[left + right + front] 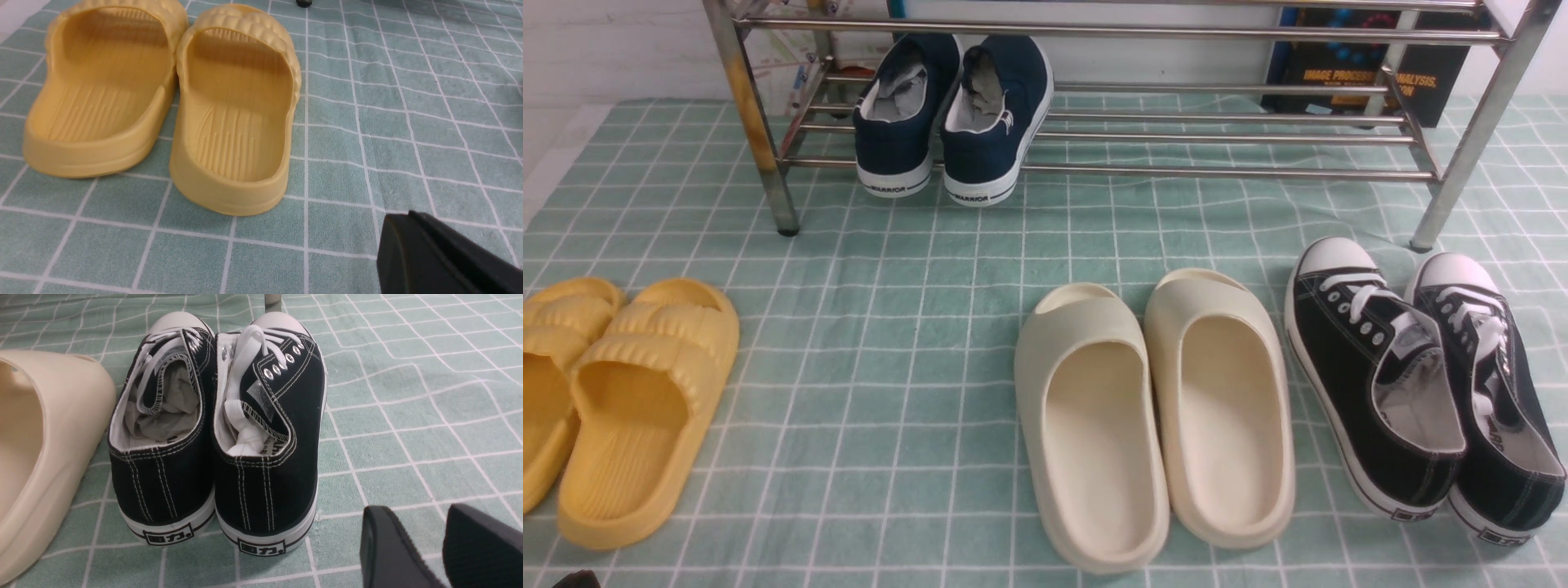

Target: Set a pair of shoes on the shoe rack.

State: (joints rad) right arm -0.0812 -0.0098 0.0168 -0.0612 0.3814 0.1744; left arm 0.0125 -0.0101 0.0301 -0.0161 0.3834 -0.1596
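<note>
Fingers (392, 539) parted (right gripper (421, 522)), navy sneakers (952, 118) racked

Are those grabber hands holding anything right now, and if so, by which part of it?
Nothing is held. The left end effector is shut on nothing, and the right end effector has its fingertips apart with no shoe between them.

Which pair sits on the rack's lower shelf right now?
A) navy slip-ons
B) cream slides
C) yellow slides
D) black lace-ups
A: the navy slip-ons rest side by side on the lower bars of the rack, heels overhanging the front bar.
</note>
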